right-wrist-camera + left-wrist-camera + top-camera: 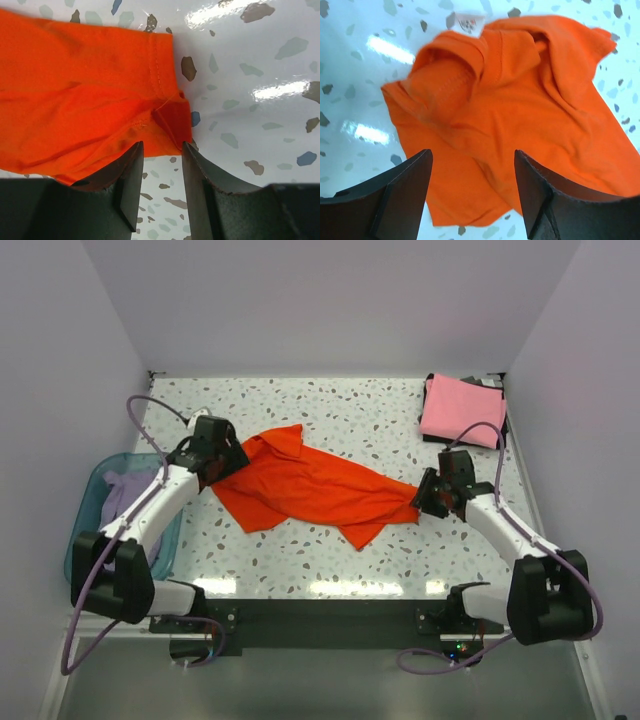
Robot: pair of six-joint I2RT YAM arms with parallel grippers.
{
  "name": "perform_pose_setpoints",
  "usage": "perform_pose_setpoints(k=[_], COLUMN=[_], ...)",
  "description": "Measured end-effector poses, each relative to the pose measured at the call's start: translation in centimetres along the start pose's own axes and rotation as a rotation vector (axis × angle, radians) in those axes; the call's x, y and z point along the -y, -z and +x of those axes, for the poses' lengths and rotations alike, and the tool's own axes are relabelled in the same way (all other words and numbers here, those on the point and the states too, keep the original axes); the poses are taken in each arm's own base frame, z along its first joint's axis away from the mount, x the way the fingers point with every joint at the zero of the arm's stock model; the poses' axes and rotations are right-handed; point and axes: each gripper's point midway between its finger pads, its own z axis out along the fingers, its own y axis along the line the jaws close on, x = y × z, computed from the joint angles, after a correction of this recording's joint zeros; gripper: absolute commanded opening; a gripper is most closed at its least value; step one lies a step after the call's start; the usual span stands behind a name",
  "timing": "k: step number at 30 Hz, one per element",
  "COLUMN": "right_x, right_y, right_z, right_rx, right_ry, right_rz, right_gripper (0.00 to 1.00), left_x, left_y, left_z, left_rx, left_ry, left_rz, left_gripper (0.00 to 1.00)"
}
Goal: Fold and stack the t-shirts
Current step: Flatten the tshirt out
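Top camera overlooks the table [330, 560]; wrist cameras closely face the orange-red t-shirt [310, 485].

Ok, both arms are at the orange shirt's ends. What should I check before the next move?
1. left fingers apart, nothing clamped: ok.
2. right fingers apart, hem corner just ahead of their tips: ok.
3. orange shirt flat enough to fold: not ok; twisted, bunched at the left end.
4. Shirt wholly on the table: ok.
5. pink shirt folded at the far right corner, ready as stack base: ok.
6. lavender shirt lying in the teal basin: ok.
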Motion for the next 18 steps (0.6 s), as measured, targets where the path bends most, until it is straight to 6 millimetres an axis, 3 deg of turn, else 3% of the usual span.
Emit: perform_pose_setpoints(k=[5,12,18], right_x=[-0.5,-0.7,-1.6], right_y=[-1.4,-2.1,-2.2], right_z=[0.8,-0.9,-1.9], right_rx=[-0.027,0.020,0.046], right_ry=[0.041,0.050,0.063], right_rz=[0.021,0.055,0.041], right_gripper=[0.44,0.45,0.45], left_x=[0.5,-0.6,-1.8], left_y=[1.9,1.9,1.8], left_z=[2.7,9.8,13.4], left_rx=[0.009,-0.100,-0.160], left_ry=[-0.032,-0.142,-0.190], left_rz=[0.015,-0.028,-0.061], left_gripper=[0.68,0.66,0.66])
